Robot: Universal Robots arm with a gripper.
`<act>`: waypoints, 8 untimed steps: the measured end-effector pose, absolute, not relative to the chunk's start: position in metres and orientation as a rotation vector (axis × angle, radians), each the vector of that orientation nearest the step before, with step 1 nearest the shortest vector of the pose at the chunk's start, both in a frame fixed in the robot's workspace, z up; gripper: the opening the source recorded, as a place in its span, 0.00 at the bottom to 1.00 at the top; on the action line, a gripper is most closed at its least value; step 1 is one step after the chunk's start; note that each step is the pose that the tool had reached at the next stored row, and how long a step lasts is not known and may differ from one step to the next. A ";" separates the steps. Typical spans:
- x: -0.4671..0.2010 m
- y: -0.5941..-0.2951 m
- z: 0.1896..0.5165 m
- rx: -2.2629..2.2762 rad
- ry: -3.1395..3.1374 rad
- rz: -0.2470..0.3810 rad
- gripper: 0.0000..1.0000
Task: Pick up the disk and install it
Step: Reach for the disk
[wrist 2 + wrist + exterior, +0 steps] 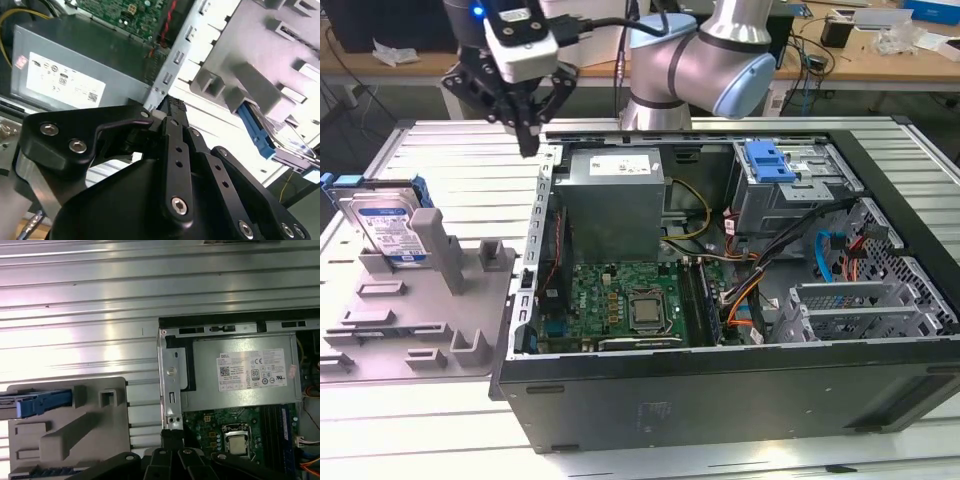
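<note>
Hovering in the upper left of the exterior view, the gripper (528,140) hung over the corner of the open computer case (720,372). Its fingers were pressed together and held nothing, and its tip pointed down just outside the case wall. Both wrist views showed the same closed fingertips (171,111) (172,436) near that metal corner, beside the grey power supply (615,195). The disk (385,228) stood on edge at the exterior view's far left, well apart from the gripper. It leaned slightly in a slot of the grey plastic fixture (420,315), with the label facing the camera and the blue carrier around its edges. The fixture rested on the ribbed aluminium table (430,435) just beside the case. Inside the case, the motherboard (620,300) lay below the power supply. The drive cage (790,195), with a blue bracket (770,162) on top, sat toward the exterior view's upper right.
</note>
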State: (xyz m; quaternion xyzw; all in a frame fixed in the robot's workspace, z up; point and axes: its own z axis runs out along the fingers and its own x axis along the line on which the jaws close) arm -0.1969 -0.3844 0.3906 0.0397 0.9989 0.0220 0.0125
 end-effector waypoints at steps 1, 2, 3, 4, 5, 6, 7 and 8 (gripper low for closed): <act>-0.201 -0.383 0.390 0.124 3.113 0.069 0.11; -0.205 -0.382 0.390 0.124 3.113 0.069 0.11; -0.209 -0.382 0.390 0.124 3.113 0.069 0.11; -0.213 -0.381 0.390 0.124 3.113 0.069 0.11; -0.218 -0.380 0.390 0.124 3.113 0.069 0.11; -0.223 -0.380 0.389 0.124 3.113 0.069 0.11; -0.228 -0.379 0.389 0.124 3.113 0.069 0.11; -0.236 -0.379 0.388 0.124 3.113 0.069 0.11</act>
